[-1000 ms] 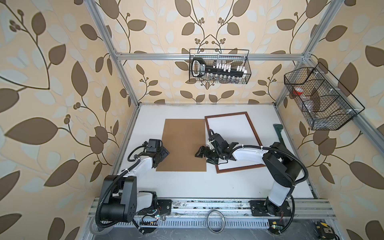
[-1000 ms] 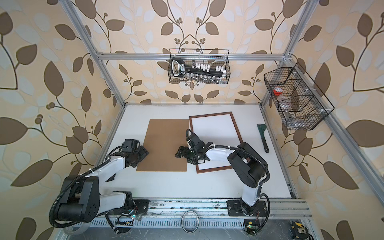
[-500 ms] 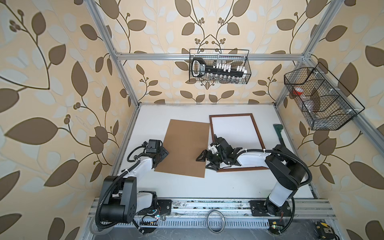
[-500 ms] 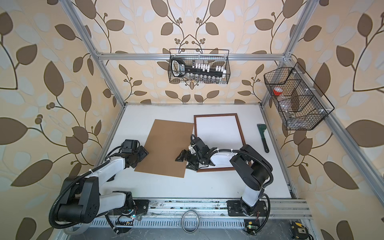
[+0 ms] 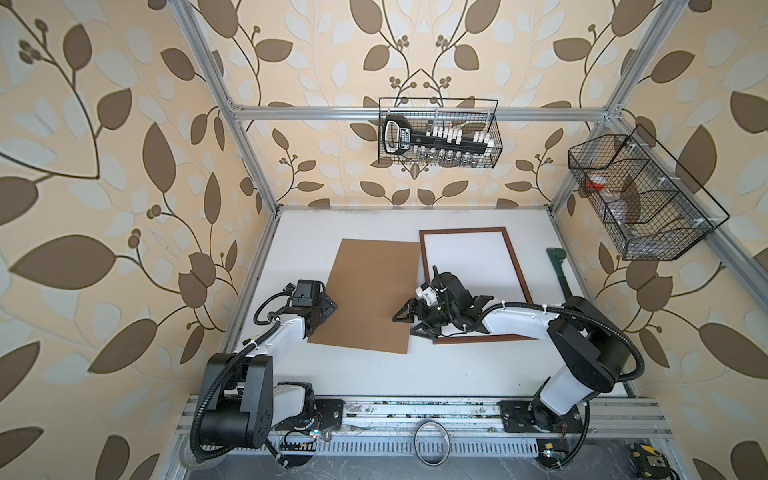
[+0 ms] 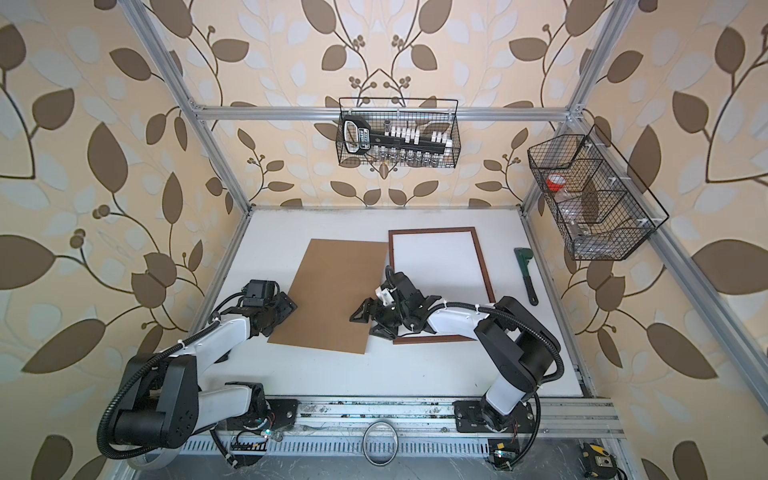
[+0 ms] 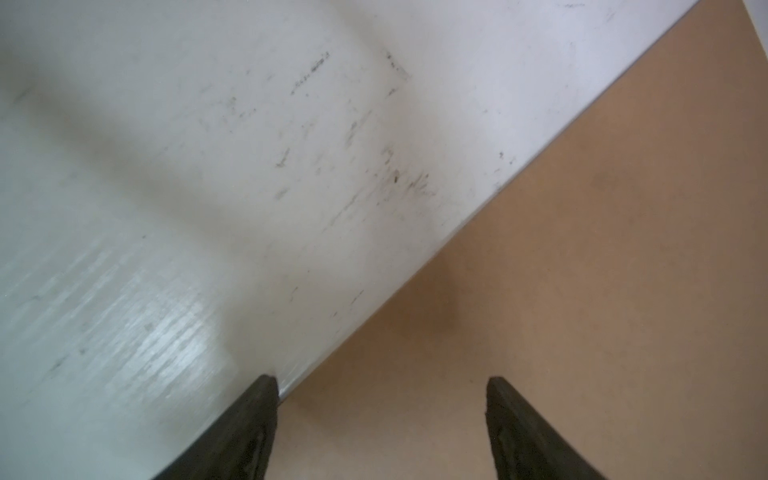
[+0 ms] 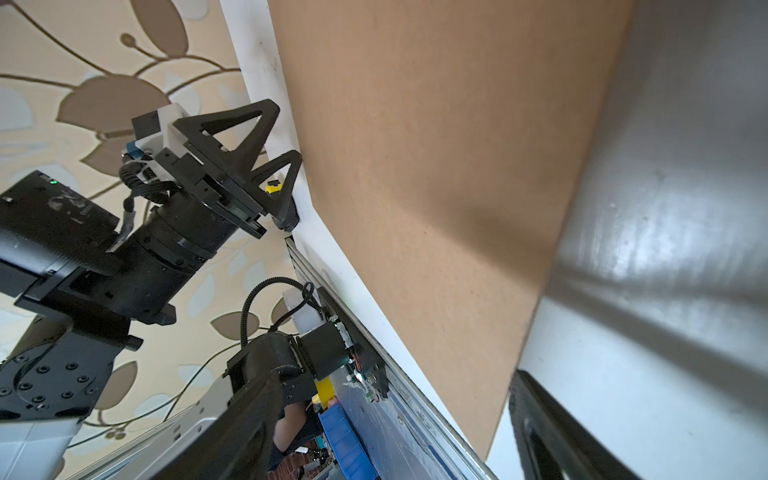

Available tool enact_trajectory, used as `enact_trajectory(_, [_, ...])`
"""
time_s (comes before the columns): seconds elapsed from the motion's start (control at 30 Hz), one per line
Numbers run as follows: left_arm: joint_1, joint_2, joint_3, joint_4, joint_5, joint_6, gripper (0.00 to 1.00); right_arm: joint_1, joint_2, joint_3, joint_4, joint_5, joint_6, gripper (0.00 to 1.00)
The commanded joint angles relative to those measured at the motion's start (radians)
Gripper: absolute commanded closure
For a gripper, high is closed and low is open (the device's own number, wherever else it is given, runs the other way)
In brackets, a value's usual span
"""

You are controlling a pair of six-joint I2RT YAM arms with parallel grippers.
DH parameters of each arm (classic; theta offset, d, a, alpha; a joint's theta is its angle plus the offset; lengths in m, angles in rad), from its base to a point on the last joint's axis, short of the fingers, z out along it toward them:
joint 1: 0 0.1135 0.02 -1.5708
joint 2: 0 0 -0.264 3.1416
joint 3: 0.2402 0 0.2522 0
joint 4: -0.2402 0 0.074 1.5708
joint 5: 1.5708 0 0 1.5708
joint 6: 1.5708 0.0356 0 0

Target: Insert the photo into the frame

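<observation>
By my reading you are early in this job. The frame lies flat on the counter just behind the right end effector, with its nearest corner tucked under that wrist, and no mountain picture shows anywhere. Inside the thin reddish-brown wooden border you see only a plain white sheet. You cannot tell whether that is a mat or the photo lying face down. A brown backing board, matte and fibrous like pressed card with crisp straight edges, lies between your two end effectors and just beside the frame. The right end effector's fingers stand apart and empty, one over the board's edge and one just off it above the counter. The left end effector is spread too and grips nothing: one black tapered fingertip sits at the board's opposite edge, the other over the brown surface. The counter is white and glossy, scuffed with fine dark scratches. What is left, as I judge it, is to find or expose the photo, seat it squarely within the border, then close it with the board.
</observation>
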Motion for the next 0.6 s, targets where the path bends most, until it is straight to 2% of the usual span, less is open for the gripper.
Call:
enact_trajectory(0.0, [-0.048,0.034,-0.066,-0.255,0.33,-0.088,0.2,0.026,-0.03,0.052,0.258,-0.078,-0.034,0.17])
enact_trajectory(0.37, [-0.047,0.022,-0.063,-0.265,0.329,-0.085,0.2,0.043,-0.046,0.059,0.308,-0.081,-0.053,0.26])
enact_trajectory(0.57, [-0.043,0.0,-0.048,-0.283,0.34,-0.085,0.2,0.054,-0.079,0.03,0.299,-0.095,-0.075,0.26])
